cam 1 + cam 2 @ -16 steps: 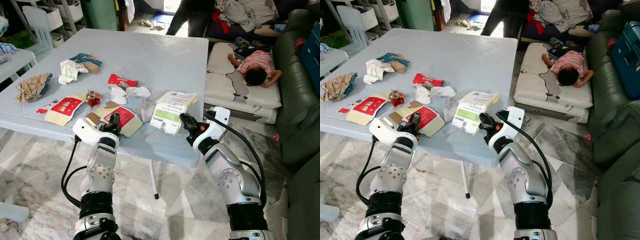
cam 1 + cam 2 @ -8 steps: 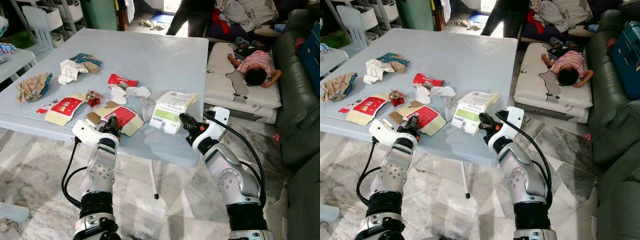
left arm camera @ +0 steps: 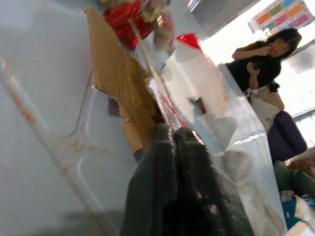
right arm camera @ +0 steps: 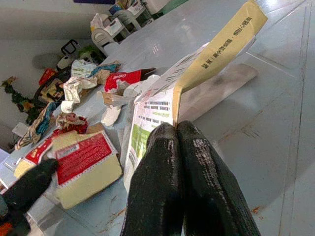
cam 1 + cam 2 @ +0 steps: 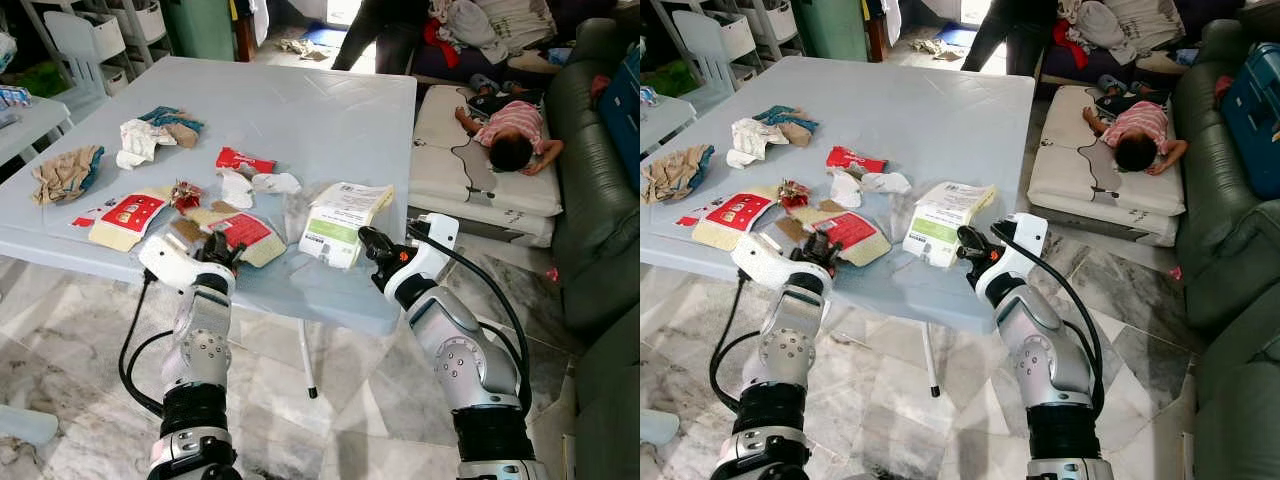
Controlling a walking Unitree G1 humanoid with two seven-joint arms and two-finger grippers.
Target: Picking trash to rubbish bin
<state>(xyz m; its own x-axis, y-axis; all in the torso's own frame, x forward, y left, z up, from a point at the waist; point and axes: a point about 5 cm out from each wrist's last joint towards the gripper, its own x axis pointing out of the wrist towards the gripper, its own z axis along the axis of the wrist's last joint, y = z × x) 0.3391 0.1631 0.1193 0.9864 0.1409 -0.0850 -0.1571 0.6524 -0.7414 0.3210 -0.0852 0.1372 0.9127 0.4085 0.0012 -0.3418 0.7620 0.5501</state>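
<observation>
Task barely begun: wrappers and papers litter the table (image 5: 330, 110), while the clenched left gripper (image 5: 222, 251) and right gripper (image 5: 366, 240) hold packets at its near edge.

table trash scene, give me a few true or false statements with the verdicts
1. The right gripper sits at the near edge of the white and green packet. True.
2. The left gripper hovers over the crumpled brown paper at the table's far left. False: it is at the red and cream card packet near the front edge.
3. Both grippers' fingers are pressed together. True, as the wrist views show.
4. A person lies on the white mattress beside the table. True.
5. The table is dark wood. False: it is pale blue-grey.
6. The red wrapper lies on the floor. False: it lies on the table.
</observation>
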